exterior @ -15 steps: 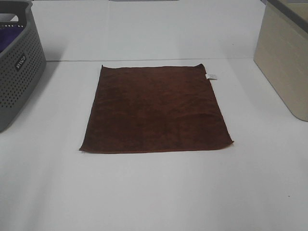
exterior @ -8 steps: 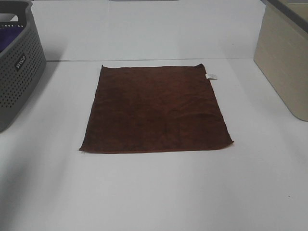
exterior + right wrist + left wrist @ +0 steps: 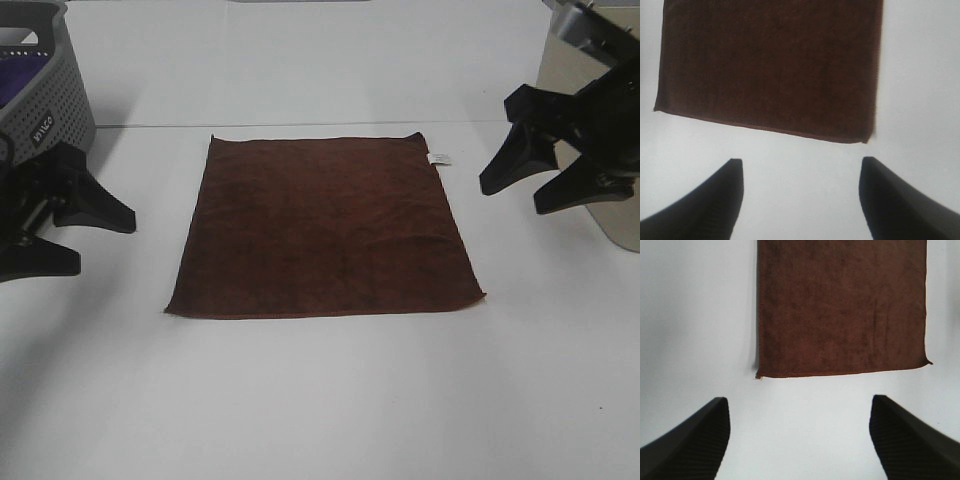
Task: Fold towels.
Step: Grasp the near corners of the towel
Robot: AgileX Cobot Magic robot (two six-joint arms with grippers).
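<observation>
Exterior high: shows one towel (image 3: 322,228) spread flat in the middle of the table (image 3: 320,410), single layer, no fold made.
Towel: roughly square, dark reddish-brown, with a white tag (image 3: 439,159) at the far right corner; sides about equal, so no real long axis; edges roughly parallel to the table front.
Left gripper (image 3: 103,243): jaws spread wide, holding nothing, over bare table off the towel's left edge, apart from the cloth.
Right gripper (image 3: 510,198): jaws likewise wide apart and empty, off the right edge, near the tag, not touching.
Left wrist: looks onto the towel's near edge lying crosswise ahead of the fingers, bare table between.
Right wrist: same picture from the other side, near edge ahead, bare table between.
Key relation: towel lies between the two grippers, inward of each; left one level with the near half, right one level with the far half; neither clearly closer.
Stage: judged the very start, grasp not yet made.
Next move: probably calls for each gripper to travel inward and down to its own edge or corner.
Surroundings: basket (image 3: 45,120) far left, bin (image 3: 590,140) far right, both apart from the towel.
</observation>
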